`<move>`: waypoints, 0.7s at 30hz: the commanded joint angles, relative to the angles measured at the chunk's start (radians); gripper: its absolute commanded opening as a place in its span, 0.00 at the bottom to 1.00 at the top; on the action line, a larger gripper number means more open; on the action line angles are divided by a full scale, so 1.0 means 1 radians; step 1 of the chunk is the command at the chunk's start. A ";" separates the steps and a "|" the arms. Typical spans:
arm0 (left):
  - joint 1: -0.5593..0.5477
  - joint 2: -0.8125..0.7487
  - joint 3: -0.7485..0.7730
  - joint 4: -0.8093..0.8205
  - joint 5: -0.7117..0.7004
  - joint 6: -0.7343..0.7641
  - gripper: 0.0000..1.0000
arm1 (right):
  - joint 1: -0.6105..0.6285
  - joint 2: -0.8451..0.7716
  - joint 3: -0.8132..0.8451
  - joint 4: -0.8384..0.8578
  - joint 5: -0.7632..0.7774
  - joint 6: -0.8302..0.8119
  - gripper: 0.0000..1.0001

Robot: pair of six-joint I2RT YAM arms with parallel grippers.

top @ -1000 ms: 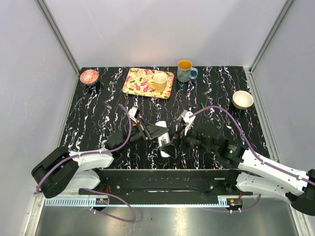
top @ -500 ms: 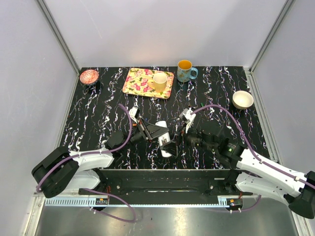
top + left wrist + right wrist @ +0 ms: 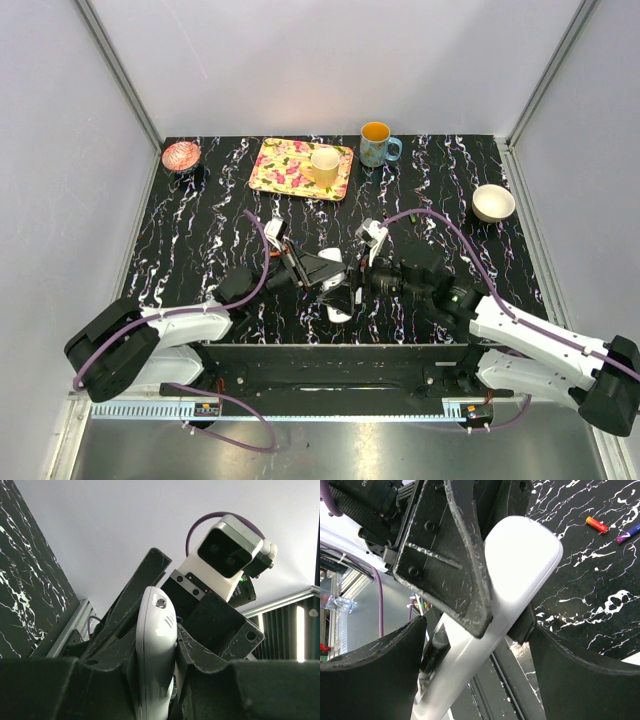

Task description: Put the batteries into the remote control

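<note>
The left hand (image 3: 328, 280) pinches the remote (image 3: 520, 560) aloft over the worktop's (image 3: 200, 220) near edge while the right hand (image 3: 358, 282) straddles its end, spread wide. The batteries (image 3: 596, 524) lie apart on the worktop. Closing off-centre could wrench the remote loose. A second earlier the right hand sat further right, slightly wider.

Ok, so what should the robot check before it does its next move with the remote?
1. Left hand shut on the remote control: ok.
2. Right hand open, one finger on either side of the remote: ok.
3. Red-orange battery lying free on the table: ok.
4. Remote turned the right way for loading: cannot tell.
5. A battery already inside it: cannot tell.
</note>
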 commanded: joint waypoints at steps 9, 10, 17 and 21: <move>-0.021 -0.060 0.058 0.196 0.040 0.015 0.00 | -0.021 0.025 -0.001 0.031 0.018 0.009 0.86; -0.021 -0.065 0.058 0.183 0.036 0.022 0.00 | -0.021 0.030 0.006 0.021 0.012 0.011 0.86; -0.021 -0.077 0.055 0.099 0.020 0.049 0.00 | -0.021 0.050 0.032 0.021 -0.019 0.035 0.90; -0.021 -0.098 0.040 -0.010 -0.023 0.091 0.00 | -0.021 0.033 0.073 0.015 -0.042 0.052 0.92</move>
